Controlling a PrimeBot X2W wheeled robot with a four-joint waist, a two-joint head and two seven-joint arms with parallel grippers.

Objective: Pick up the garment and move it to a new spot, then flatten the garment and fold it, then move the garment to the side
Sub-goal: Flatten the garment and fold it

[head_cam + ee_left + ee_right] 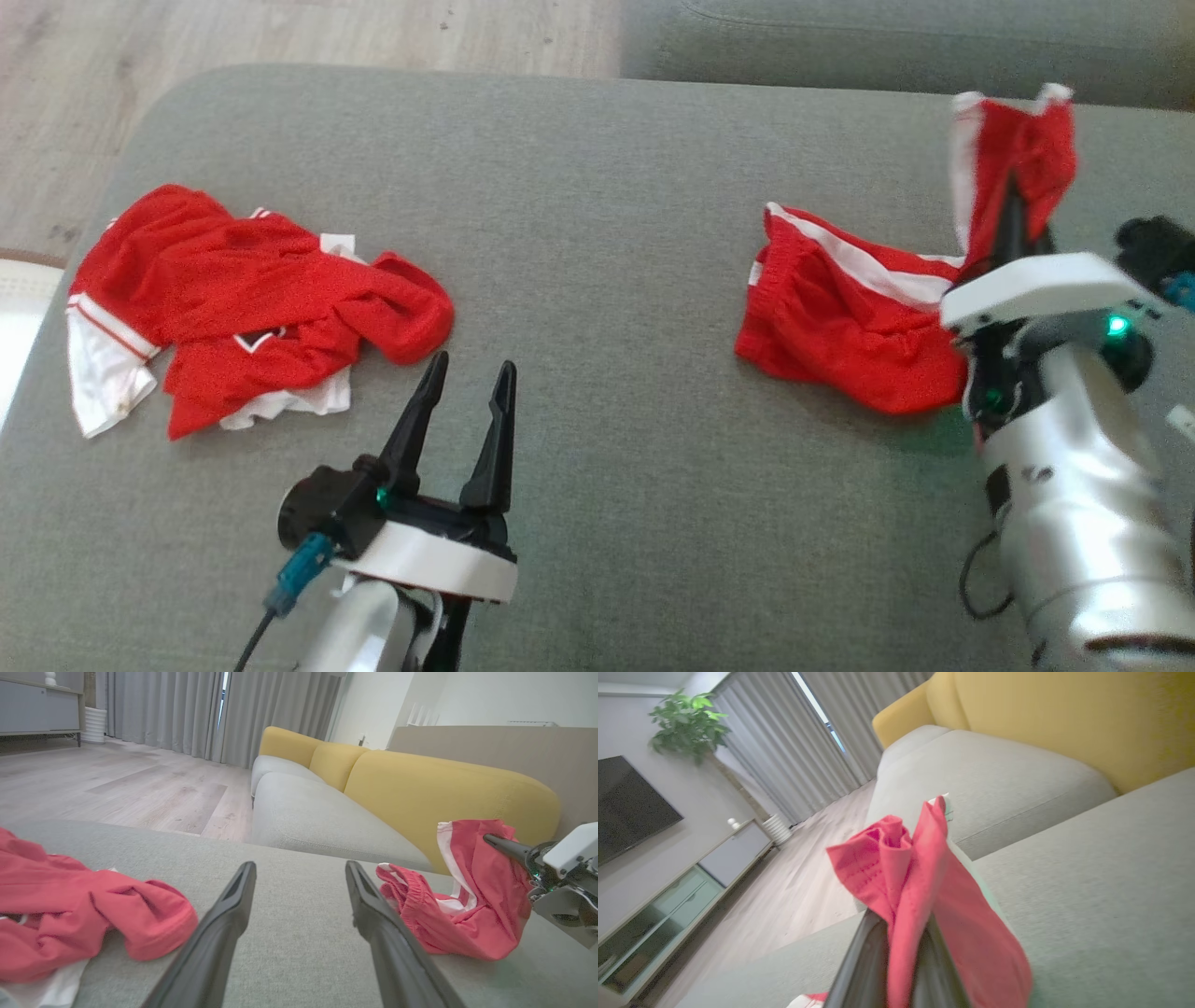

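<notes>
Left fingers [420, 411] are held apart, unladen. Well to their right, the red shorts [840, 327] are clamped by one raised leg in the right fingers [1013, 215], waistband laid toward the left fingers.

The left gripper [300, 865] rises from the bottom middle, its two dark fingers spread wide over a grey cushion [299, 914] with nothing between them. At lower left lies a crumpled red shirt [93, 914], white cloth under it. Right of centre, the red shorts [467, 905], white-striped, rest partly on the cushion with one end lifted upright. The right gripper [490, 841] reaches in from the right edge, its fingers closed on that raised end. Behind stand a sofa [444, 788] with a yellow back, a wood floor [140, 788] and, at upper left, grey curtains [187, 709].
</notes>
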